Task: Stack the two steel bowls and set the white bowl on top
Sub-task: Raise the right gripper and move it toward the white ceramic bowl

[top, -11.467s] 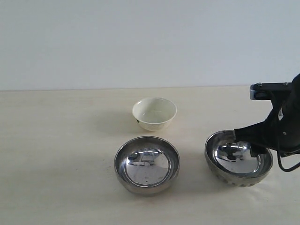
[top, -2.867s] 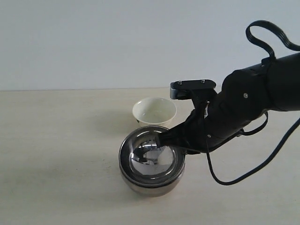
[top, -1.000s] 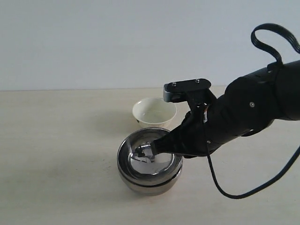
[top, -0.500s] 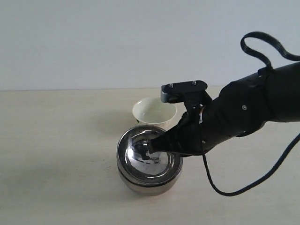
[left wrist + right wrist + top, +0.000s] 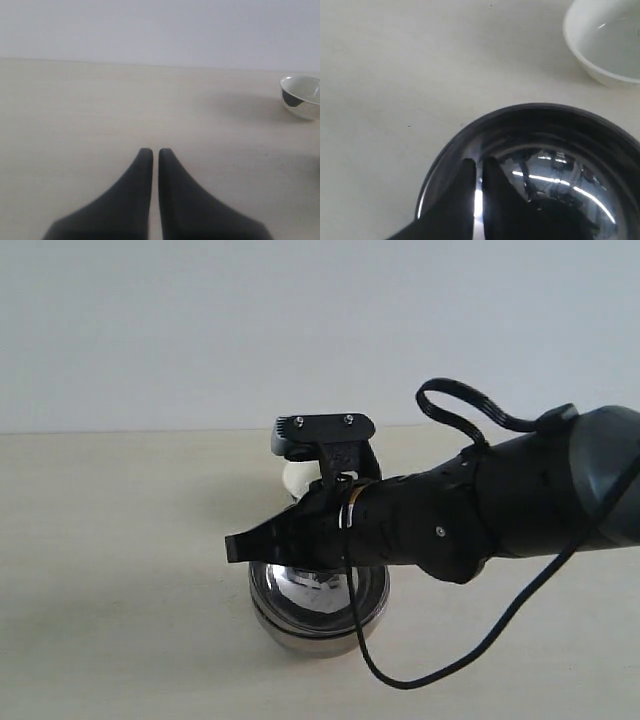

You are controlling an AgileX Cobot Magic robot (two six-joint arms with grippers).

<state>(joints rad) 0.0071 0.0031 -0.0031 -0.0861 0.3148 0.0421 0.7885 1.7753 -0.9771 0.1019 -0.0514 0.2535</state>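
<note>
The two steel bowls (image 5: 312, 624) sit nested, one inside the other, near the table's middle. My right arm reaches over them to the left, and the right gripper (image 5: 234, 547) hangs shut and empty just past their left rim. In the right wrist view the shut right gripper (image 5: 479, 163) hovers over the shiny bowl's rim (image 5: 451, 144). The white bowl (image 5: 609, 46) stands alone on the table beyond the stack; in the exterior view only a sliver of the white bowl (image 5: 293, 480) shows behind the arm. My left gripper (image 5: 151, 152) is shut and empty over bare table, with the white bowl (image 5: 303, 95) far off.
The pale tabletop (image 5: 110, 570) lies bare to the left of the stack. A black cable (image 5: 400, 680) loops down from my right arm in front of the bowls. A plain wall closes the back.
My right gripper has lifted out of the nested steel bowls and swung left across them, now covering most of the white bowl. The steel bowl from the right now sits in the other one; the white bowl has not moved.
</note>
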